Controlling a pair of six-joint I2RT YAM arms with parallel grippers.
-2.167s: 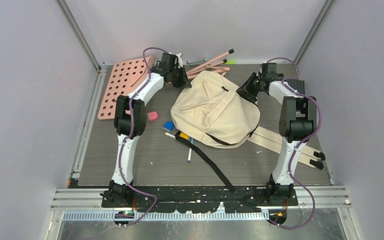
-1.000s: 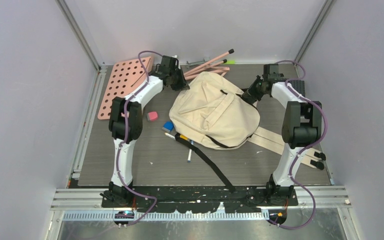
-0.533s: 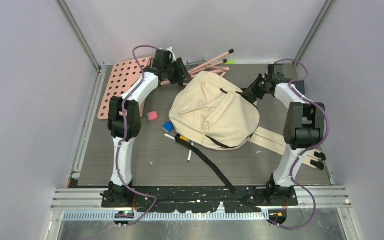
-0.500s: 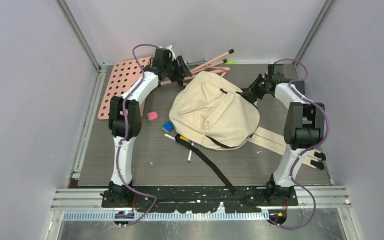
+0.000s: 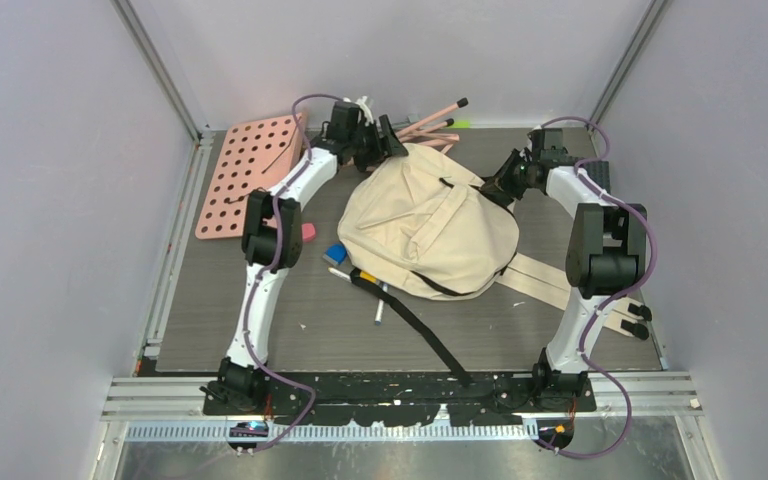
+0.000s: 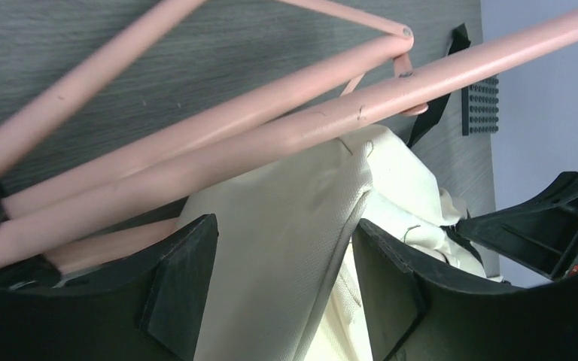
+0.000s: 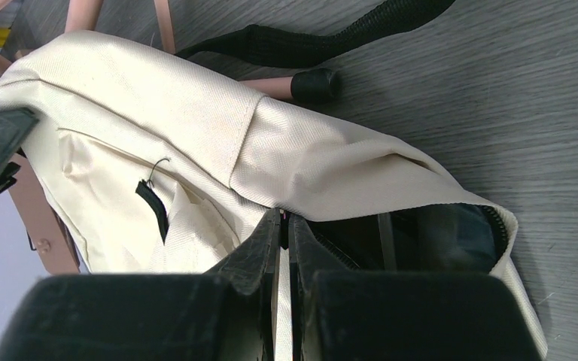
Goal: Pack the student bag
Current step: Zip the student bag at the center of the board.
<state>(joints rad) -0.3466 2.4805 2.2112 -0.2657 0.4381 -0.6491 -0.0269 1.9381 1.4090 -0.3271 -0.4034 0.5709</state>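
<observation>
**Position of task item:** The student bag is found lying on the tabletop.

**Left pincer**: It is held open at the bag's far left corner. A fold of the bag's cream cloth is seen between the spread jaws. Contact with the cloth cannot be told.

**Right pincer**: It is closed at the bag's far right edge. The small dark pull of the open black zipper is nipped between the fingertips, and dark lining is exposed at that opening.

**Other items:**
- Pink tubes are noted beyond the bag, partly under its far edge.
- A pink perforated board is located well left of the bag.
- A blue block and a pen are recorded just beside the bag's near left side.
- A black strap is extended from the bag's near side.
</observation>
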